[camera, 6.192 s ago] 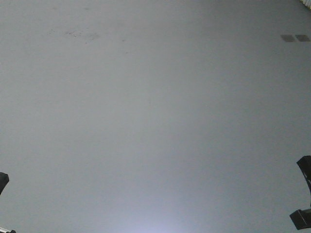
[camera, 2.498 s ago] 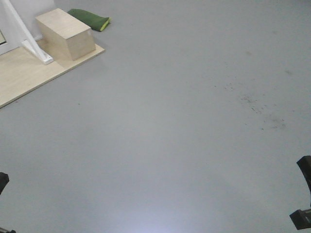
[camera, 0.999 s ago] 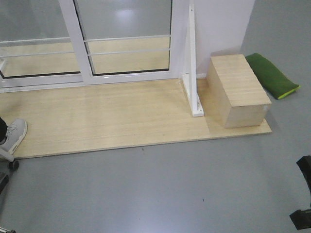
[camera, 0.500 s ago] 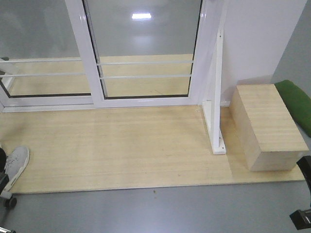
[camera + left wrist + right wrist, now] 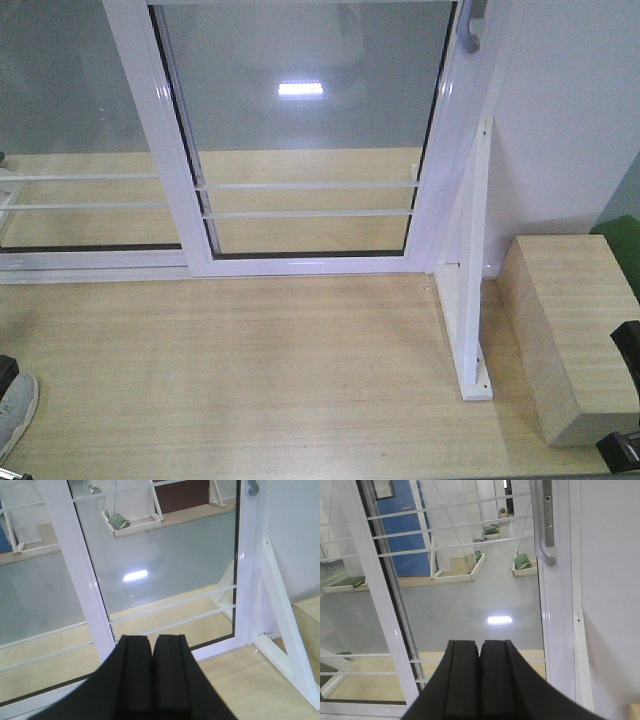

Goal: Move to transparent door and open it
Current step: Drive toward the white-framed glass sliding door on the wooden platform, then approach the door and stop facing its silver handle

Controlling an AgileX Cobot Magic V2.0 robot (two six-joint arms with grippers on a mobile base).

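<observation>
Base had rolled closer. The transparent door (image 5: 310, 130) stood dead ahead. Its handle (image 5: 546, 559) ran vertical, up-right of my right end effector (image 5: 480, 680), the nearer one. That and the left end effector (image 5: 151, 675) were pressed together, empty.

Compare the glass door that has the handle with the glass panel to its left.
The transparent door carries a grey handle on its right stile; the left panel shows none. The transparent door stands beside the white brace; the left panel lies farther from it. Both have white frames and several thin horizontal bars.
</observation>
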